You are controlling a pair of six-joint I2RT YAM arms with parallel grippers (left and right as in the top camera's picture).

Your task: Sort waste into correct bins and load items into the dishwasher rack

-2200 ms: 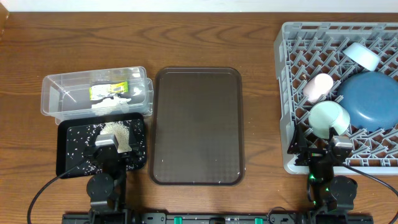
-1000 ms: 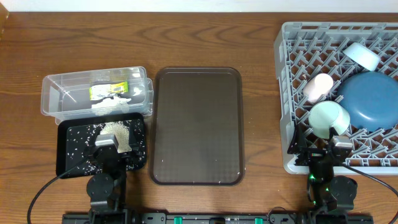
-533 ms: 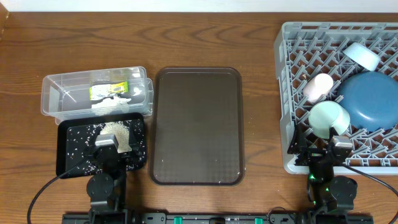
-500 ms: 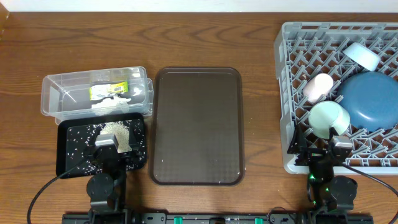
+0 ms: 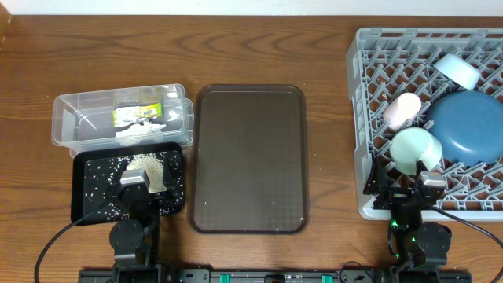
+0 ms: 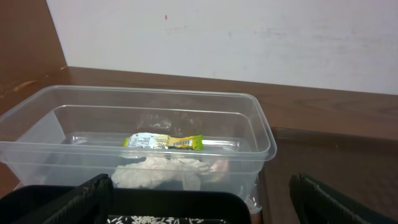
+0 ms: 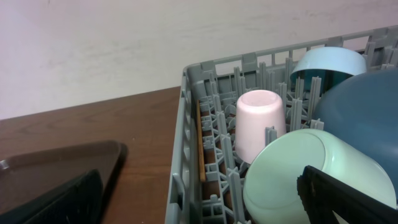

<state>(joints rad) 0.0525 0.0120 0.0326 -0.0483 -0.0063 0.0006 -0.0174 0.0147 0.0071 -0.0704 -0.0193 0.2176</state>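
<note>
The clear tub (image 5: 78, 118) holds the yellow-green wrapper (image 6: 163, 142) and the white tissue (image 6: 158, 171). Just in front of it, the black tray (image 5: 86, 196) carries a heap of rice (image 5: 145, 167). My left gripper (image 5: 135, 179) rests open over this tray's near end, nothing between its fingers (image 6: 87, 199). The grey rack (image 5: 361, 118) holds the dark-blue dish (image 5: 469, 126), mint-green bowl (image 5: 414, 148), light-blue bowl (image 5: 457, 69) and pink cup (image 5: 401, 108). At the rack's near edge my right gripper (image 5: 423, 181) is open and empty, with the mint bowl (image 7: 305, 174) just ahead.
A large dark-brown serving tray (image 5: 250, 157) lies between the bins and the rack. Bare wooden table (image 5: 330, 157) separates that tray from the rack. A white wall stands beyond the table's far edge.
</note>
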